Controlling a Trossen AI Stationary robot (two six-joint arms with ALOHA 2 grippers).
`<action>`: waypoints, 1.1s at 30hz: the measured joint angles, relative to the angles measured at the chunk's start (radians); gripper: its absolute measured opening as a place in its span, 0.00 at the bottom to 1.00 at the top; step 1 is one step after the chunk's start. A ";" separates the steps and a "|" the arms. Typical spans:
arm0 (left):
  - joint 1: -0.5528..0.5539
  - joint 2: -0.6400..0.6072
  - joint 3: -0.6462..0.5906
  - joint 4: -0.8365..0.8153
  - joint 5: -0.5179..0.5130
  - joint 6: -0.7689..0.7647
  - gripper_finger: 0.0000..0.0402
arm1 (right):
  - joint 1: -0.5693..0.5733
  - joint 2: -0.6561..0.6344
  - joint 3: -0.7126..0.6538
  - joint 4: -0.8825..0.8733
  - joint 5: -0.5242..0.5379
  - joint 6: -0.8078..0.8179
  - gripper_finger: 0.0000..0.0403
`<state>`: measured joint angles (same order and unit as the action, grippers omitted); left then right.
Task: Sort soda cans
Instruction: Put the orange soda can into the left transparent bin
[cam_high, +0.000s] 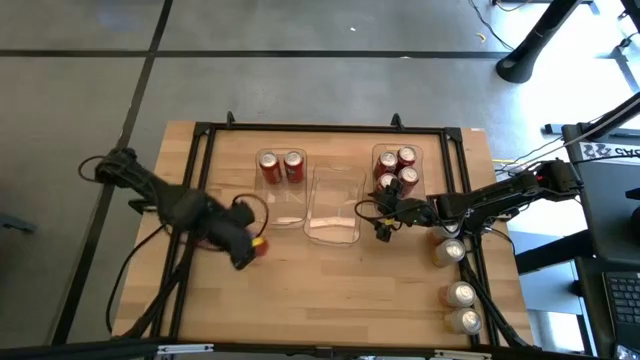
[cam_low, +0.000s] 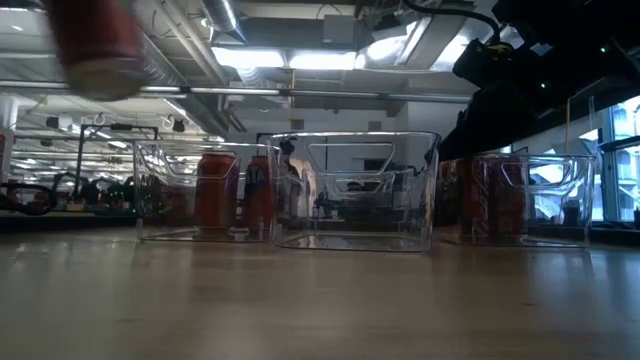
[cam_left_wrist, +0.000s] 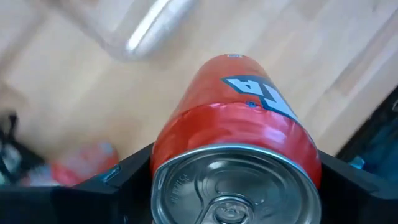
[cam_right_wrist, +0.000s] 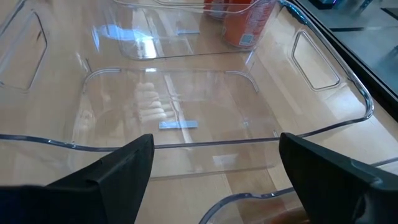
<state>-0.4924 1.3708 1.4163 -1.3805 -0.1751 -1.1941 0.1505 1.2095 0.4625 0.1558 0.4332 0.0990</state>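
Observation:
A red soda can (cam_left_wrist: 230, 106) hangs above the table's near left part, with my left gripper (cam_high: 245, 248) shut on it. It shows high up in the low view as the red can (cam_low: 95, 45). Two red cans (cam_high: 280, 166) stand in the left clear bin (cam_high: 283, 215). Several red cans (cam_high: 397, 170) stand in the right bin (cam_high: 425, 160). The middle bin (cam_high: 335, 185) holds no can. My right gripper (cam_high: 382, 228) is open at the middle bin's near right corner, touching nothing. Four pale cans (cam_high: 458, 290) stand along the table's right edge. My left gripper pinches the red can by its side wall just below the top rim (cam_left_wrist: 163, 146), one finger (cam_left_wrist: 127, 183) on each side. The fingers come from above, pointing steeply down. The can is lifted clear of the table, silver top up, roughly upright.
The three clear bins stand in a row across the table's far half. A black frame (cam_high: 320, 128) borders the table. Bare wood (cam_high: 340, 290) lies across the near half. Cables trail from my left arm over the table's left side (cam_high: 160, 270).

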 joint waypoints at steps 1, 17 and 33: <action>0.032 0.000 0.010 0.005 -0.010 0.044 0.73 | 0.000 0.000 0.000 0.000 0.000 0.000 0.86; 0.512 0.002 0.033 0.007 -0.019 0.533 0.73 | 0.000 0.000 0.000 0.049 0.000 -0.038 0.86; 0.683 0.240 0.034 0.001 -0.011 0.818 0.73 | 0.000 0.000 0.000 0.089 0.010 -0.108 0.86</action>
<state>0.1910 1.6106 1.4502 -1.3791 -0.1864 -0.3760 0.1501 1.2095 0.4629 0.2451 0.4430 -0.0092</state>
